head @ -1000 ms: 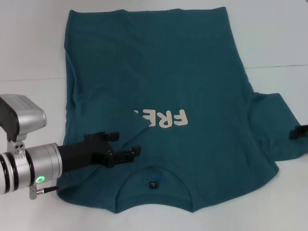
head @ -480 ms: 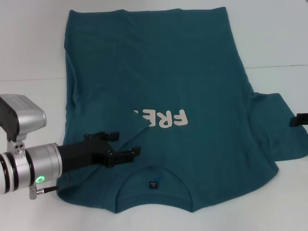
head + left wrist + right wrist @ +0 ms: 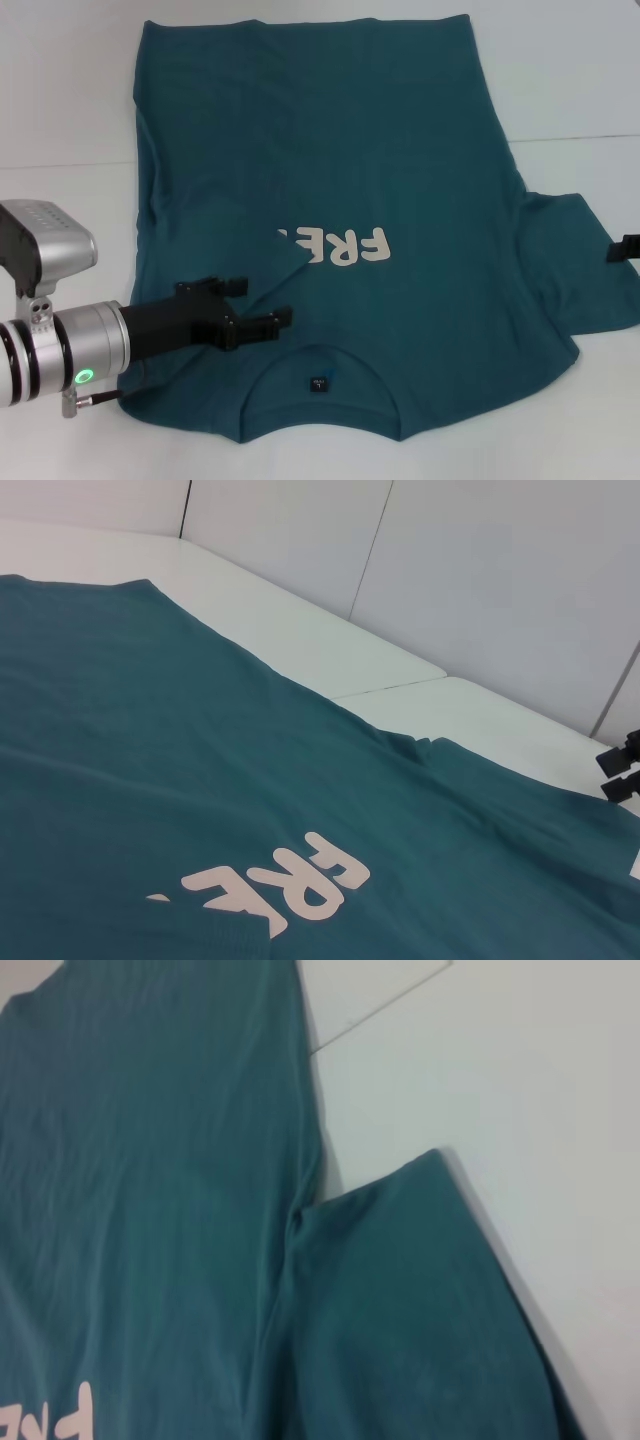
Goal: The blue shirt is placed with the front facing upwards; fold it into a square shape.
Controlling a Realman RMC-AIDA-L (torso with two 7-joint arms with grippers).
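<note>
The blue shirt (image 3: 400, 150) lies flat on the white table with its collar (image 3: 320, 352) nearest me and a small dark tag (image 3: 318, 382) inside it. Its left side is folded inward and hides the end of the cream print (image 3: 350, 245). My left gripper (image 3: 252, 302) hovers open just over the shirt's left shoulder, beside the collar, with nothing between its fingers. The right sleeve (image 3: 575, 260) lies spread out. My right gripper (image 3: 625, 247) shows only at the right frame edge beside that sleeve. In the left wrist view the right gripper (image 3: 622, 767) has its tips apart.
The white table (image 3: 60, 100) shows bare on both sides of the shirt, with a seam line (image 3: 580, 138) running across it. A pale wall (image 3: 500, 570) rises behind the table's far edge.
My right gripper has drawn away to the right and slightly farther back, nearly out of the head view. The left gripper has shifted only slightly. The shirt has not moved.
</note>
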